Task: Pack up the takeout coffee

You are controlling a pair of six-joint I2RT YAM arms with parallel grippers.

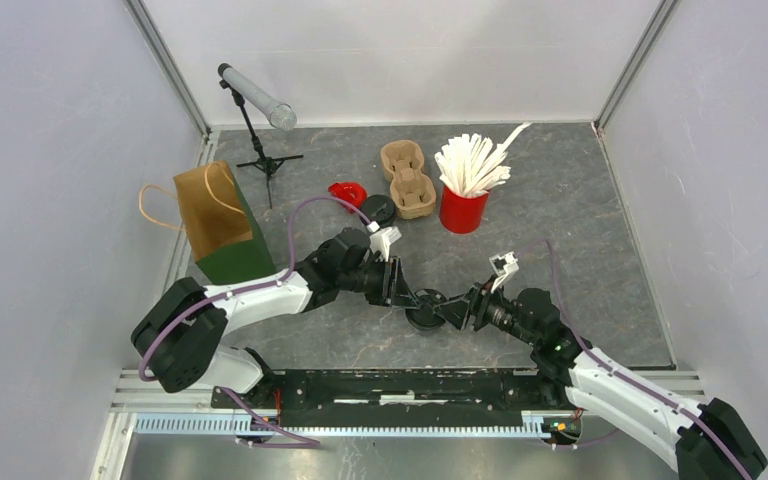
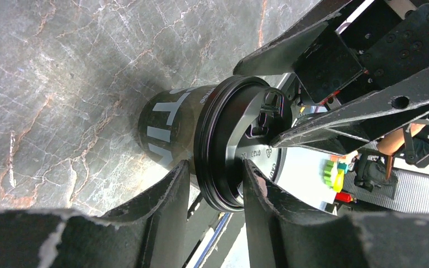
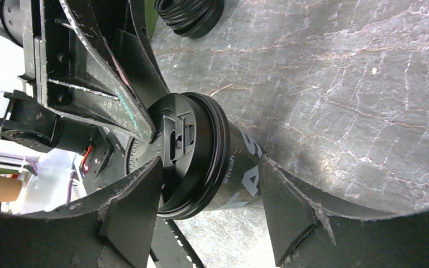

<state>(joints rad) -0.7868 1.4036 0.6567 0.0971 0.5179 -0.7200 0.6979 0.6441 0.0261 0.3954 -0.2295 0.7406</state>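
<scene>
A black takeout coffee cup (image 1: 426, 310) with white lettering stands upright between both arms near the table's front middle, a black lid (image 2: 229, 139) on top. My left gripper (image 1: 406, 292) comes in from the left. Its jaws pinch the lid's rim: one finger sits under the rim against the cup wall (image 2: 167, 123), the other rests on the lid's top. My right gripper (image 1: 462, 308) comes in from the right and is open. One finger (image 3: 139, 184) touches the lid (image 3: 195, 151), the other lies beside the cup wall (image 3: 240, 167).
A brown paper bag (image 1: 218, 215) stands at the left. Behind the cup are a stack of black lids (image 1: 379, 209), a red object (image 1: 347, 192), a pulp cup carrier (image 1: 407, 178) and a red cup of white sticks (image 1: 465, 205). A small tripod (image 1: 257, 95) stands at the back left.
</scene>
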